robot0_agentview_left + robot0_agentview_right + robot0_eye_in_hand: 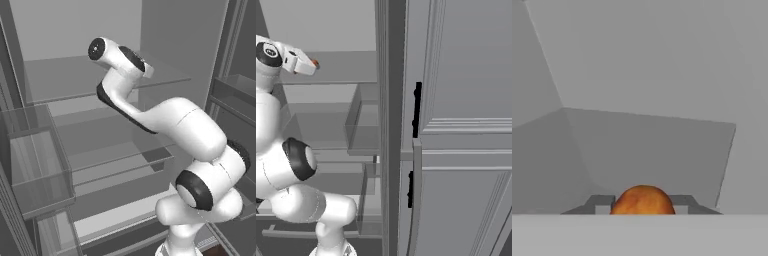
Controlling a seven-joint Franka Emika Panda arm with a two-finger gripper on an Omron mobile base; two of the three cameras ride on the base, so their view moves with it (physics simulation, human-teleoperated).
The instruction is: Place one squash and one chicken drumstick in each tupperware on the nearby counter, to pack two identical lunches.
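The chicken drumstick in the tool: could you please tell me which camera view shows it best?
The hand view: the orange-brown drumstick sits large between the tool's dark fingertips, which are shut on it. The right base view gives a tiny orange speck at the tool tip; in the left base view the arm hides it.

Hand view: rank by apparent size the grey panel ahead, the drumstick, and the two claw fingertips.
1. The grey panel, largest by far.
2. The drumstick, held in the claw; only its top shows, and it sits close to the camera.
3. The two fingertips: they look alike, so no order between them.
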